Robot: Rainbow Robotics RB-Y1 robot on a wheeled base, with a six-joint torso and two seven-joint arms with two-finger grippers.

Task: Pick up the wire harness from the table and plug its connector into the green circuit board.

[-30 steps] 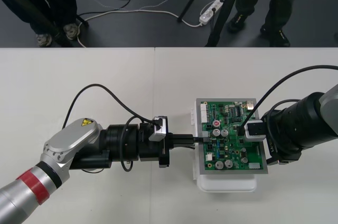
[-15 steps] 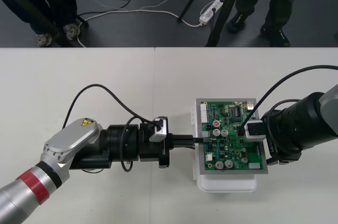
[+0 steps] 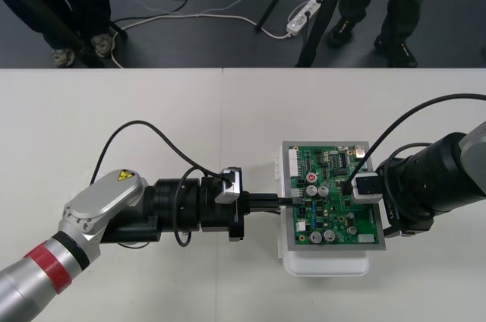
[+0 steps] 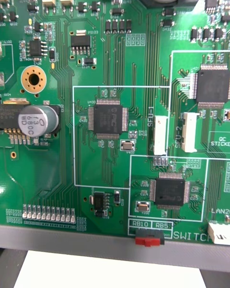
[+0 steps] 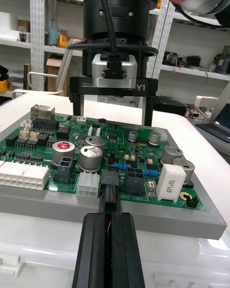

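Wire harness (image 3: 286, 200) is found over the right half of the light table (image 3: 152, 124), at the green circuit board (image 3: 334, 174) seated on a white base (image 3: 326, 265). The right gripper (image 5: 112, 120) is held over the board's right side, fingers spread apart. The left gripper (image 5: 109, 216) is clamped narrow on the black plug (image 5: 109, 186), which is set against the board's left edge; whether it is seated cannot be told.
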